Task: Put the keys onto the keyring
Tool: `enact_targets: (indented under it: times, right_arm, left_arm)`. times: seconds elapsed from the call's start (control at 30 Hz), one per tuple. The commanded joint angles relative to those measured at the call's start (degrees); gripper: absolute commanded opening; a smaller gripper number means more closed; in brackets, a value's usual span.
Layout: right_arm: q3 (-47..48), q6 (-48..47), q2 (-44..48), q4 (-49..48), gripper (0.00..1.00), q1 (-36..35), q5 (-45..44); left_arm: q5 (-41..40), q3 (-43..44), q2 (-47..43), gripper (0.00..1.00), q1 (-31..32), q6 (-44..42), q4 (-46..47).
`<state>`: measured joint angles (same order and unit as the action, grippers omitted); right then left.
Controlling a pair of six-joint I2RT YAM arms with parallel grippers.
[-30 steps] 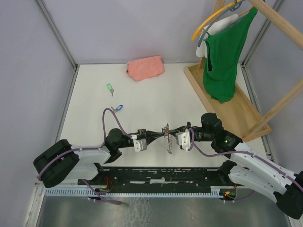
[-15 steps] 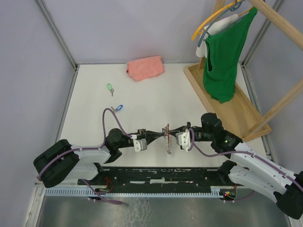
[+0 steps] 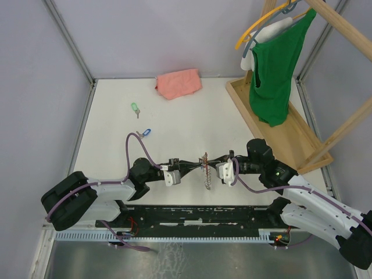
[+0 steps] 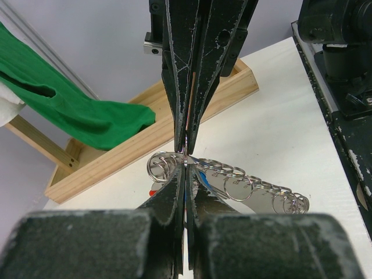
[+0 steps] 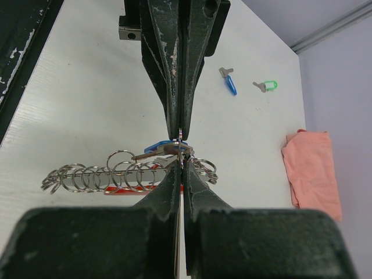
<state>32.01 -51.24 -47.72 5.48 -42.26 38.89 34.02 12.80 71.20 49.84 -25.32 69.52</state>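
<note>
Left white-and-black arm is laid low, reaching in toward the midline; right white-and-black arm is mirrored from the opposite side. Left black two-finger gripper and right black two-finger gripper are set tip to tip, wrists level. Jaws of both are seen pressed closed.

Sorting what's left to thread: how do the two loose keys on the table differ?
Head colour: the green key is green, the blue key blue. Place: the green key lies nearer the pink cloth, the blue key farther from it. Both lie flat and loose, ungripped.
</note>
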Motion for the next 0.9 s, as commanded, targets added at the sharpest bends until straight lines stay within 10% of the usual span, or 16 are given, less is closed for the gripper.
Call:
enact_targets:
  times: [0.0, 0.87]
  right_arm:
    - [3.10, 0.00, 0.62, -1.96, 0.01, 0.14, 1.40]
    - [3.32, 0.27, 0.14, -2.30, 0.01, 0.16, 2.37]
  left_arm:
    - [-0.64, 0.82, -0.72, 0.03, -0.31, -2.06, 2.47]
    - [1.97, 1.69, 0.08, 0.03, -0.28, -1.57, 2.64]
